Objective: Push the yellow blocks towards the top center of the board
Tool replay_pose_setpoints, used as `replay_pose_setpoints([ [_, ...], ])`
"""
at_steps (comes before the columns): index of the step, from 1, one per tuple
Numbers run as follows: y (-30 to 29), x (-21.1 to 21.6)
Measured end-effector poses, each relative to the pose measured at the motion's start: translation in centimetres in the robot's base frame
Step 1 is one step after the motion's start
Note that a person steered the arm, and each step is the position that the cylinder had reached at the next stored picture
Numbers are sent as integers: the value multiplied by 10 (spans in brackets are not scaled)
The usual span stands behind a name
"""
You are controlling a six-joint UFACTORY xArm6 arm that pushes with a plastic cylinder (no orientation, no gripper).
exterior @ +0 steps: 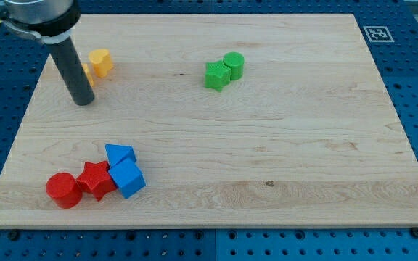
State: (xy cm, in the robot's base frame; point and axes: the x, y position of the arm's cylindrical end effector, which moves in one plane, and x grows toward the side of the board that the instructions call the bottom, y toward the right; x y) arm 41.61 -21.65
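A yellow block [101,62] sits near the view's top left on the wooden board [267,145]. A second yellow block [88,75] lies just below and left of it, partly hidden behind my rod, so its shape cannot be made out. My tip [83,101] rests on the board just below and left of the two yellow blocks, touching or nearly touching the hidden one.
A green star-like block [215,75] and a green cylinder [234,64] touch each other at the top centre. At the bottom left a red cylinder [63,190], a red star [96,179], a blue triangle [119,154] and a blue cube [127,179] cluster together.
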Motion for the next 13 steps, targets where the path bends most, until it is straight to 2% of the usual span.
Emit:
replay_pose_setpoints([
  [2,-41,-3],
  [3,-39,-12],
  [6,12,-58],
  [9,15,-120],
  [11,57,-155],
  [13,83,-155],
])
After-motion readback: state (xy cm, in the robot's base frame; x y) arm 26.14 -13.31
